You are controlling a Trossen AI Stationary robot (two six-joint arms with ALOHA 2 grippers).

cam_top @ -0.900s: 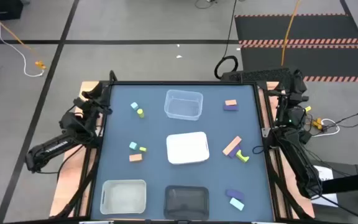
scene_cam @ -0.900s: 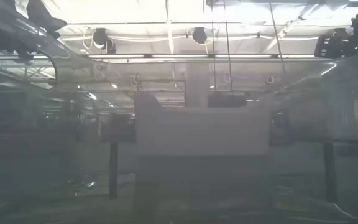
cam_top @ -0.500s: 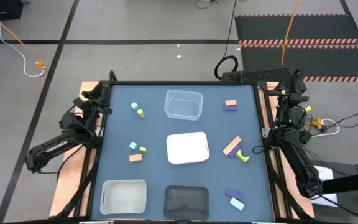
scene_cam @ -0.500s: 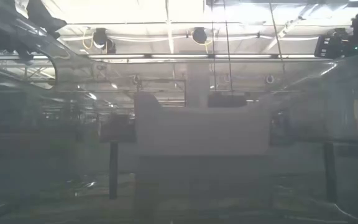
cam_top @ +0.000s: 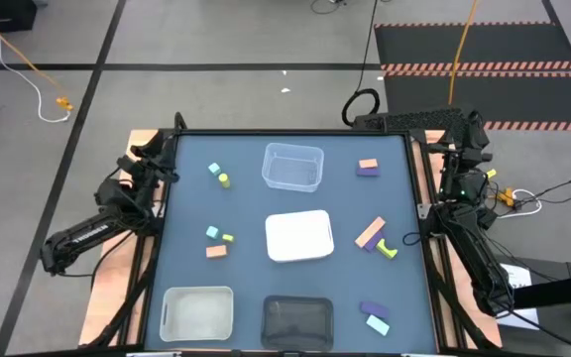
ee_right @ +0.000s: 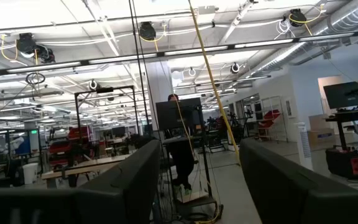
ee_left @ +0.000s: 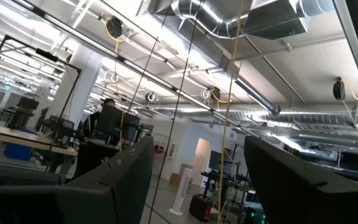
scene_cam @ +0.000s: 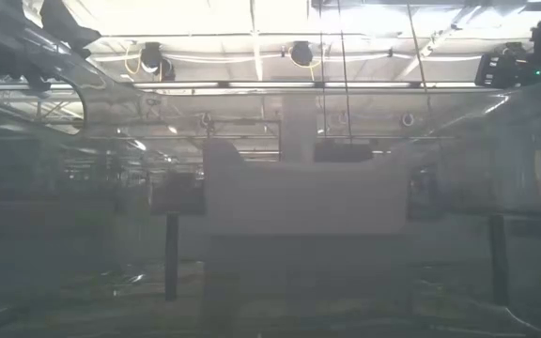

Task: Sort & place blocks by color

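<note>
Both arms parked off the dark blue table mat (cam_top: 246, 213), nothing held. Left gripper (ee_left: 191, 186) sits past the 9 o'clock edge, right gripper (ee_right: 197, 180) past the 3 o'clock edge; both wrist views show fingers apart, aimed up into the room.

Small toy blocks, all loose:
- teal cube (cam_top: 214, 170) and yellow-green cylinder (cam_top: 224, 179) at 11 o'clock
- salmon-orange bar (cam_top: 370, 233) at 3 o'clock, long axis diagonal, running 1 to 7 o'clock

No block in any tray yet. Left arm is nearer the 11 o'clock pair, right arm nearer the bar; I'd start there.
</note>
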